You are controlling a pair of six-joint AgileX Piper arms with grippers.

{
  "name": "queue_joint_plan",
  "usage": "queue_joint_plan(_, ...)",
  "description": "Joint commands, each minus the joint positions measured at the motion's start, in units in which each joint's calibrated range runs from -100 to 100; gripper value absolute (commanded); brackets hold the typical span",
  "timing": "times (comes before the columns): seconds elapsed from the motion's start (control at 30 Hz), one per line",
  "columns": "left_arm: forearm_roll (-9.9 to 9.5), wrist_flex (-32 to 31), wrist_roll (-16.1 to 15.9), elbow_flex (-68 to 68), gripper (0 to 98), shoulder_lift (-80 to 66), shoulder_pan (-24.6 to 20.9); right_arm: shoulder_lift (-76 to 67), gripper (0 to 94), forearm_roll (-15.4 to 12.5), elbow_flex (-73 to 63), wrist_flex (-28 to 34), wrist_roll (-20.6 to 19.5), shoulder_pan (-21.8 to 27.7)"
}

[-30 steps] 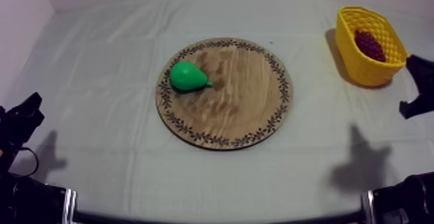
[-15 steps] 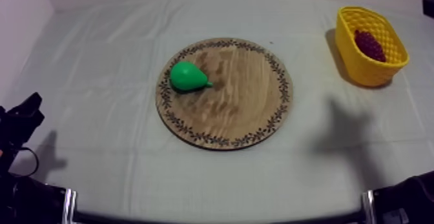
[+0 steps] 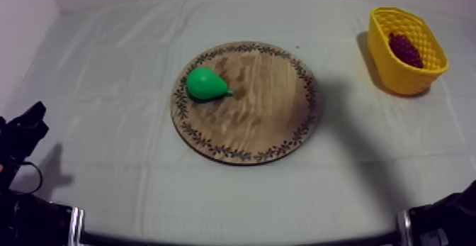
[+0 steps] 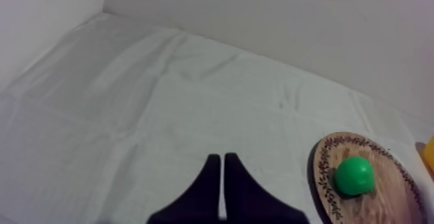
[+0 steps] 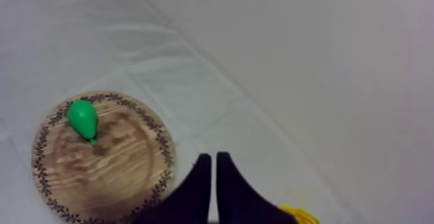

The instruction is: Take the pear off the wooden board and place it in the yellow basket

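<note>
My left fingers (image 4: 225,163) lie pressed together into a narrow wedge with nothing between them. They hang over the bare cloth of the counter (image 3: 106,86), well apart from the wooden board (image 3: 265,114). My right fingers (image 5: 219,163) are likewise closed on nothing, above the counter with the board on one side and the edge of the yellow basket (image 3: 398,77) just beside them on the other. The pear (image 3: 205,84) lies on its side on the board, near the patterned rim at about 10 o'clock, its narrow end pointing toward 4 o'clock, and nothing touches it. The basket stands well apart from the board, out toward the counter's 2 o'clock, and holds a bunch of grapes (image 3: 405,49).
</note>
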Motion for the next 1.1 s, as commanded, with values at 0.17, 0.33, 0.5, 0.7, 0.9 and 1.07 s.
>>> queue_joint_plan(0.17, -0.02, -0.01, -0.01, 0.0, 0.1, 0.0, 0.01, 12.28, 0.5, 1.09, -10.55, 3.52, 2.07, -5.48)
queue_joint_plan(0.33, -0.02, -0.01, -0.01, 0.0, 0.1, 0.0, 0.01, 19.07, 0.5, 1.69, -15.25, 5.62, 3.66, -7.56)
queue_joint_plan(0.5, -0.02, -0.01, -0.01, 0.0, 0.1, 0.0, 0.01, 26.41, 0.5, 3.35, -20.54, 8.2, 3.61, -9.64)
queue_joint_plan(0.7, -0.02, -0.01, -0.01, 0.0, 0.1, 0.0, 0.01, 34.38, 0.5, 6.03, -26.77, 11.8, 2.79, -12.82)
queue_joint_plan(0.9, -0.02, -0.01, -0.01, 0.0, 0.1, 0.0, 0.01, 41.62, 0.5, 9.7, -31.7, 15.86, 1.12, -16.97)
queue_joint_plan(1.07, -0.02, -0.01, -0.01, 0.0, 0.1, 0.0, 0.01, 47.62, 0.5, 11.68, -35.42, 20.25, 0.05, -19.77)
